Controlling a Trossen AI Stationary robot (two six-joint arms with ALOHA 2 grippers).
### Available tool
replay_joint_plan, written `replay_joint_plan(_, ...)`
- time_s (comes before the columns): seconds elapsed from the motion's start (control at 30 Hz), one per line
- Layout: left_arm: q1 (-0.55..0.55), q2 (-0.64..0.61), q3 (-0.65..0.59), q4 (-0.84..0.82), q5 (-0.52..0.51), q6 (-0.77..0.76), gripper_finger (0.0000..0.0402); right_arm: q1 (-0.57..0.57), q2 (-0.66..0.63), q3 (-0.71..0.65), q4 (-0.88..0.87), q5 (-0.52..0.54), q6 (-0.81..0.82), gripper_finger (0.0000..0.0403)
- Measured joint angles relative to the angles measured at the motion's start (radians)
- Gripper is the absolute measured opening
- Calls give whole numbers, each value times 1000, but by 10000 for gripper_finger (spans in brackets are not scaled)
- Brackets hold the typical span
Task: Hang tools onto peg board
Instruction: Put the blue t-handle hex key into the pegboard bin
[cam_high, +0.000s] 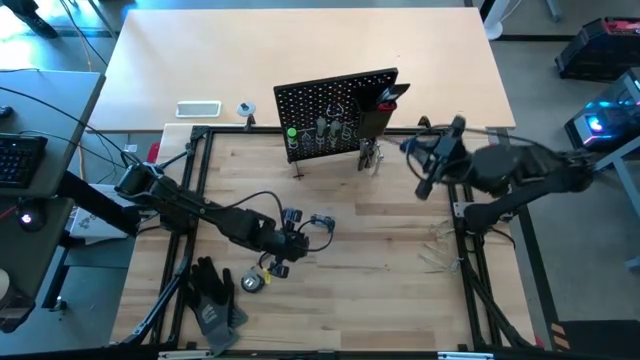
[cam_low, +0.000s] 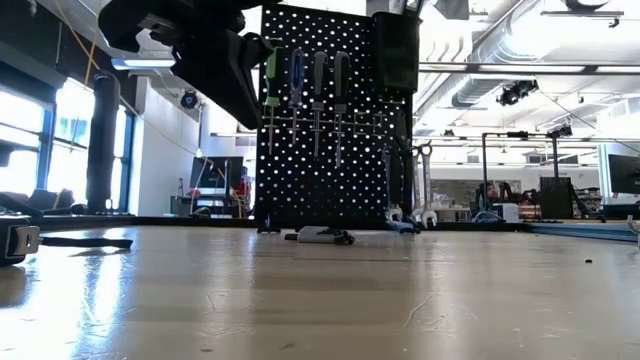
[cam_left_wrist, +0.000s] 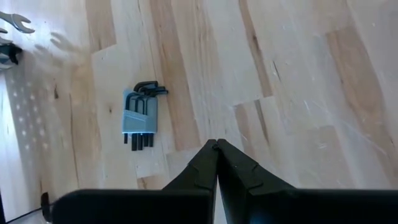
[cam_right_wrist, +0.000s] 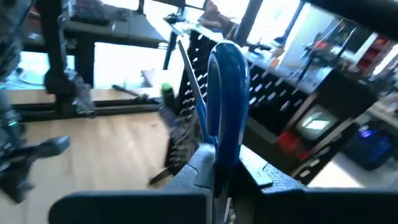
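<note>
The black peg board (cam_high: 338, 112) stands upright at the table's far middle. Green, blue and black-handled screwdrivers (cam_low: 305, 78) hang in its ring holders, silver wrenches (cam_low: 423, 185) hang lower, and a black bin (cam_high: 378, 108) sits at its right end. A blue-handled hex key set (cam_left_wrist: 140, 115) lies flat on the wood, also seen as the hex key set (cam_low: 320, 236) in front of the board. My left gripper (cam_left_wrist: 216, 147) hovers shut above the table, short of the hex keys. My right gripper (cam_right_wrist: 217, 163) is raised right of the board, shut on a blue-handled tool (cam_right_wrist: 227, 87). My right gripper pinches the blue-handled tool between its two fingers at the handle's lower end (cam_right_wrist: 219, 146). The rounded blue handle sticks out forward past the fingertips, lifted clear of the table and pointing toward the peg board. A thin metal shaft of the tool shows beside the handle.
Black work gloves (cam_high: 213, 297) lie near the table's front left, with a tape measure (cam_high: 252, 282) beside them. A white flat device (cam_high: 198, 108) rests on the far table behind the board. Bare wood stretches across the table's middle and right (cam_high: 400, 250).
</note>
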Motion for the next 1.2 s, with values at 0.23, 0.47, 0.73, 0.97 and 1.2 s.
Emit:
replay_joint_plan(0.23, 1, 0, 0, 1, -15, -12, 1, -56, 114, 255, -164, -2, -99, 14)
replay_joint_plan(0.47, 1, -2, 0, 66, -260, 49, 1, -61, 234, 404, -444, -67, 6, 14)
replay_joint_plan(0.73, 3, -74, 1, 350, -396, 246, 22, -44, 319, 407, -695, -208, 182, 14)
replay_joint_plan(0.97, 25, -151, 2, 537, -329, 301, 113, 45, 389, 407, -740, -240, 226, 14)
replay_joint_plan(1.2, 120, -145, 2, 606, -63, 204, 166, 96, 473, 407, -718, -262, 200, 14)
